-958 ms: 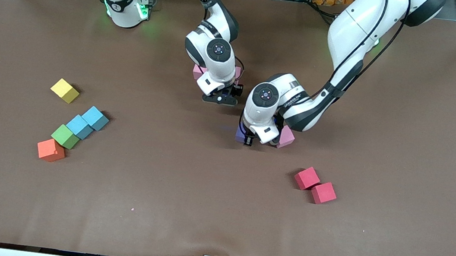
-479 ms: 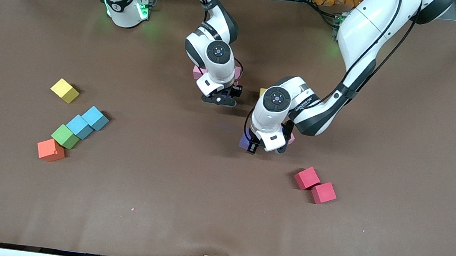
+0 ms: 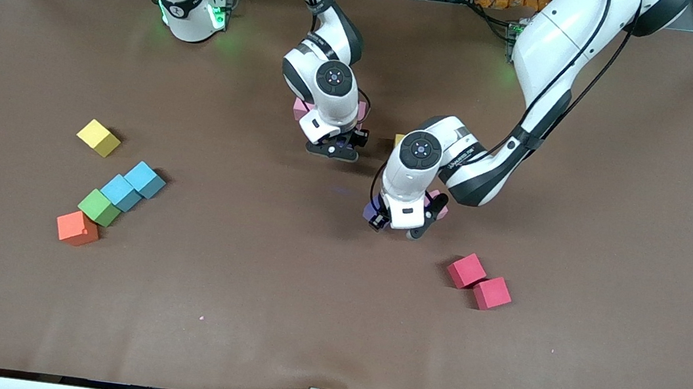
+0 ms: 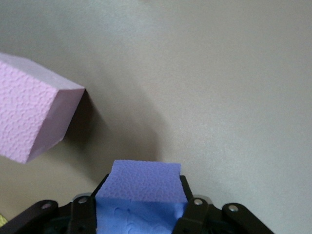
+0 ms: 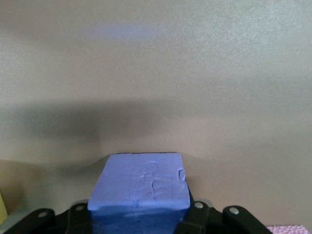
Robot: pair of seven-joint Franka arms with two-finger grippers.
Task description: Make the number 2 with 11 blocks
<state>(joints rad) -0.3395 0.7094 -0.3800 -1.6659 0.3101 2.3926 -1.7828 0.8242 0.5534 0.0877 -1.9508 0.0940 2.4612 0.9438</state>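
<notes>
While both hold, digit barely begun.
L gripper (image 3: 397, 226): clamped on purple cube (image 4: 139, 195), frame centre.
R gripper (image 3: 332, 150): grips second purple cube (image 5: 140, 187).
Next: seat edge-to-edge by pink cube (image 4: 34, 117).

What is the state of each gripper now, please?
Left gripper: shut on a purple block, beside a pink block.
Right gripper: shut on another purple block.

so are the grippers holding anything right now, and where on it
Each holds a purple block by two opposite side faces. The left gripper clamps its purple block beside a pink block; the right gripper clamps the other purple block.
</notes>
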